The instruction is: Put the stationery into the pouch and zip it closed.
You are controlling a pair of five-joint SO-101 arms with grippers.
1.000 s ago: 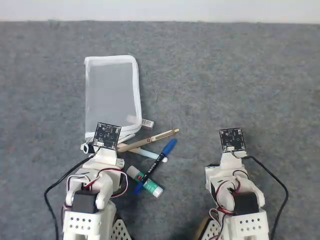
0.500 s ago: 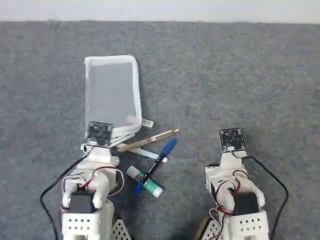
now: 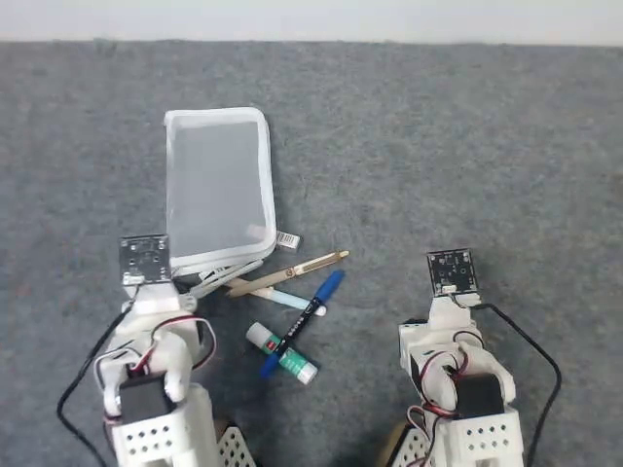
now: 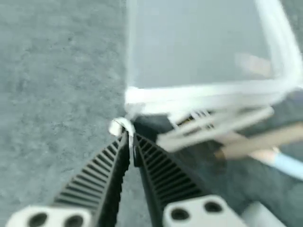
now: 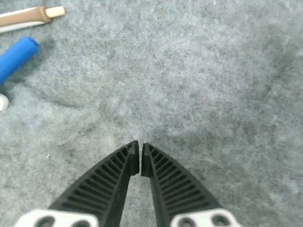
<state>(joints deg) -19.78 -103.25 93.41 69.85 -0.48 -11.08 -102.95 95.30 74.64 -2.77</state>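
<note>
Stationery waits on a grey felt table (image 3: 467, 146): a tan pen (image 3: 289, 271), a blue marker (image 3: 304, 319) and a glue stick (image 3: 283, 352) lie loosely crossed just near and right of the white mesh pouch (image 3: 216, 180). A barcode tag (image 3: 288, 238) at the pouch's near right corner is too small to read. The left gripper (image 4: 130, 139), pressed together, meets the zipper ring (image 4: 118, 126) at the pouch's near left corner. The right gripper (image 5: 140, 146), likewise pressed together, hangs over bare felt, right of the blue marker.

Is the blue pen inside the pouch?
No, the blue pen lies on the grey mat beside the pouch, outside it.
</note>
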